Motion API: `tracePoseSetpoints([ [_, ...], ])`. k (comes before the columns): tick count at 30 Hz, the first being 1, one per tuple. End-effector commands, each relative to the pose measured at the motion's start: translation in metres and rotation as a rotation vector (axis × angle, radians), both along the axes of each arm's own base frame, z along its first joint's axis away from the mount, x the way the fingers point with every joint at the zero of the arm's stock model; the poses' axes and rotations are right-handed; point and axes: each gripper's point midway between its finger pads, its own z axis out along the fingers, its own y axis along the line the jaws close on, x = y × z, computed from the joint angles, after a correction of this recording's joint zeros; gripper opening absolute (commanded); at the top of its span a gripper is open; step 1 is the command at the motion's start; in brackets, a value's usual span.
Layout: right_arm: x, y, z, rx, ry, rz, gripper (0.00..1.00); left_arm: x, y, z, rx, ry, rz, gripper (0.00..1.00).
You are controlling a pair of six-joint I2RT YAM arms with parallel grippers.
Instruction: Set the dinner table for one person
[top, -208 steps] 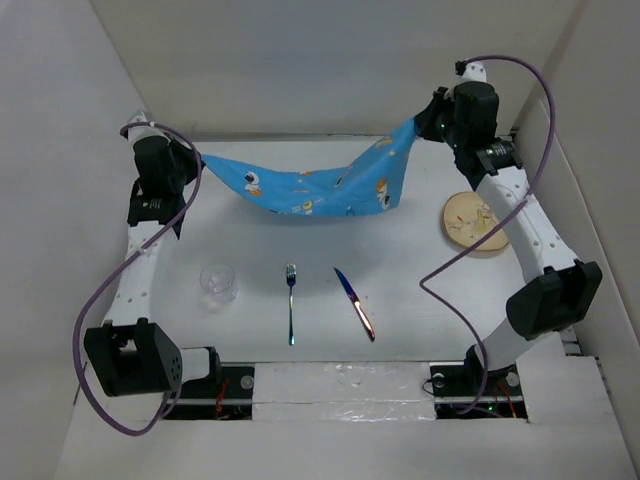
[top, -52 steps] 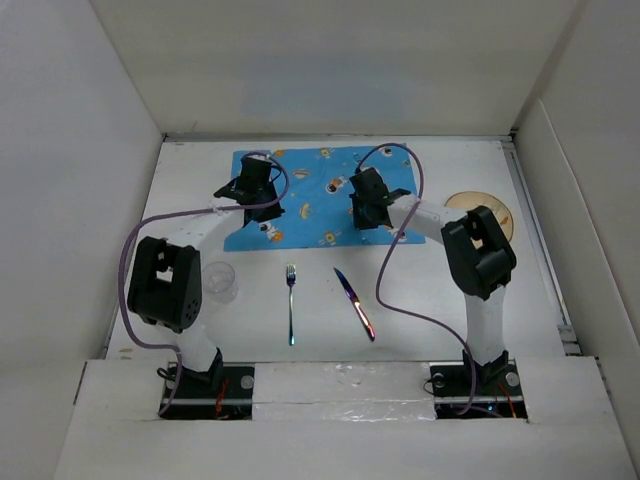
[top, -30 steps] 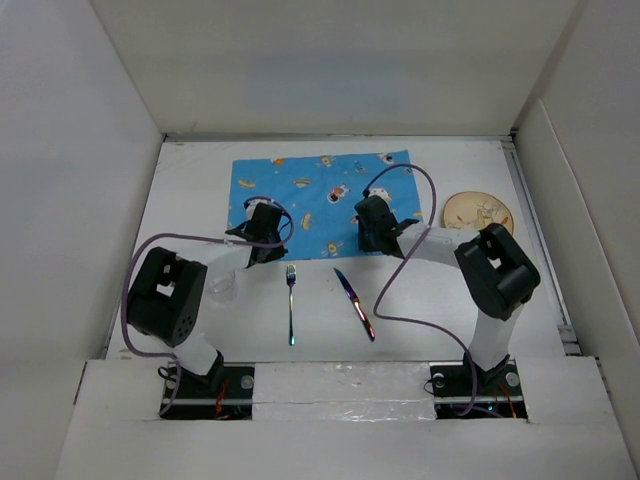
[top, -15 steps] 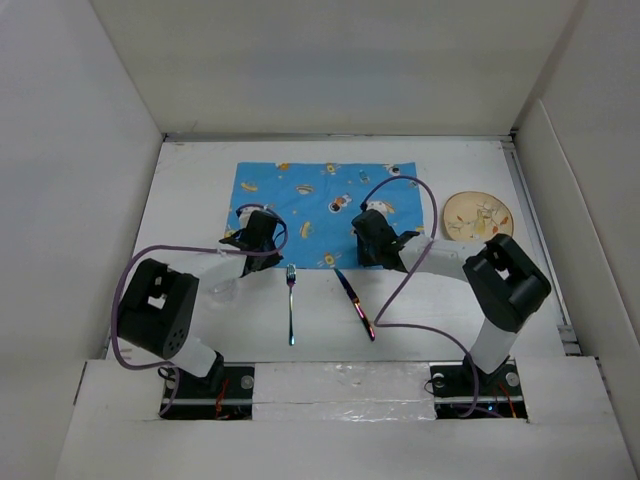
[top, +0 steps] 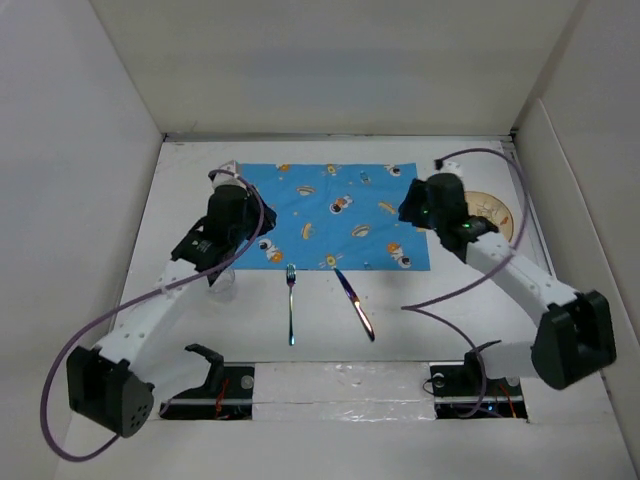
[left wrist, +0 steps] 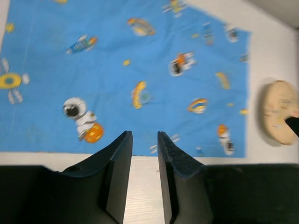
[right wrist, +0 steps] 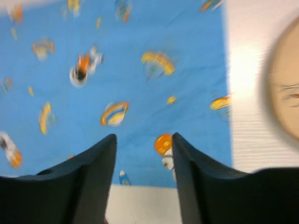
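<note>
The blue patterned placemat [top: 330, 215] lies flat on the white dinner table [top: 470, 290], and neither gripper touches it. My left gripper [top: 240, 232] hovers over the mat's left side. In the left wrist view it [left wrist: 145, 136] is open a little, with nothing between its fingers. My right gripper [top: 420, 205] hangs above the mat's right edge. It [right wrist: 144, 137] is open and empty. A fork [top: 291, 300] and a knife [top: 353, 300] lie side by side in front of the mat.
A clear cup [top: 220, 283] stands at the near left, partly hidden under my left arm. A round wooden plate [top: 495, 212] sits right of the mat, partly hidden by my right arm. White walls enclose the table.
Both grippers have opened, let go of the placemat's near edge and lifted away. The left arm swung left and the right arm swung right toward the plate. The mat now lies spread flat.
</note>
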Motion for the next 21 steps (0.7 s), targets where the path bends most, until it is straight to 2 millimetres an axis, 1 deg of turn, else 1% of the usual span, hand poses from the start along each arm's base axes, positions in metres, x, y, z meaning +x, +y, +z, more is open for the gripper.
tracePoseSetpoints([
  [1,0.0,-0.058,0.03,0.111,-0.119,-0.175,0.6,-0.017,-0.013,0.087,-0.057,-0.194,-0.147,0.27],
  [2,-0.003,-0.097,0.018,0.113,-0.122,-0.283,0.63,-0.028,-0.009,0.112,-0.07,-0.264,-0.166,0.32],
  [3,-0.007,-0.116,0.018,0.127,-0.139,-0.34,0.7,-0.038,-0.012,0.124,-0.084,-0.298,-0.211,0.34],
  [4,-0.012,-0.133,0.026,0.161,-0.178,-0.4,0.74,-0.046,-0.011,0.134,-0.085,-0.332,-0.235,0.37],
  [5,-0.014,-0.145,0.024,0.184,-0.192,-0.424,0.76,-0.06,-0.005,0.151,-0.089,-0.399,-0.245,0.42],
  [6,-0.019,-0.173,0.014,0.193,-0.182,-0.501,0.77,-0.067,-0.002,0.156,-0.088,-0.427,-0.249,0.44],
  [7,-0.022,-0.184,0.012,0.217,-0.182,-0.534,0.76,-0.071,-0.001,0.148,-0.08,-0.431,-0.263,0.47],
  [8,-0.023,-0.192,0.006,0.233,-0.169,-0.554,0.76,-0.082,0.004,0.154,-0.079,-0.475,-0.271,0.51],
  [9,-0.026,-0.213,0.0,0.238,-0.159,-0.618,0.74,-0.085,0.006,0.15,-0.07,-0.48,-0.271,0.52],
  [10,-0.028,-0.222,-0.006,0.247,-0.144,-0.649,0.74,-0.087,0.008,0.136,-0.051,-0.462,-0.273,0.53],
  [11,-0.027,-0.227,-0.021,0.264,-0.098,-0.652,0.73,-0.091,0.012,0.134,-0.04,-0.474,-0.269,0.55],
  [12,-0.028,-0.235,-0.029,0.27,-0.072,-0.678,0.72,-0.091,0.015,0.128,-0.02,-0.47,-0.263,0.56],
  [13,-0.029,-0.249,-0.036,0.291,-0.055,-0.714,0.71,-0.09,0.018,0.117,-0.002,-0.452,-0.253,0.57],
  [14,-0.026,-0.252,-0.041,0.317,-0.044,-0.701,0.71,-0.091,0.019,0.115,0.006,-0.456,-0.252,0.58],
  [15,-0.026,-0.256,-0.062,0.333,0.017,-0.711,0.7,-0.091,0.02,0.112,0.017,-0.454,-0.251,0.58],
  [16,-0.025,-0.263,-0.067,0.356,0.031,-0.727,0.7,-0.091,0.021,0.109,0.022,-0.453,-0.253,0.58],
  [17,-0.022,-0.26,-0.073,0.377,0.05,-0.715,0.69,-0.092,0.02,0.107,0.026,-0.453,-0.261,0.58],
  [18,-0.024,-0.263,-0.088,0.386,0.094,-0.735,0.68,-0.092,0.019,0.107,0.027,-0.457,-0.269,0.58],
  [21,-0.015,-0.264,-0.091,0.422,0.08,-0.75,0.68,-0.095,0.015,0.105,0.029,-0.456,-0.302,0.58],
])
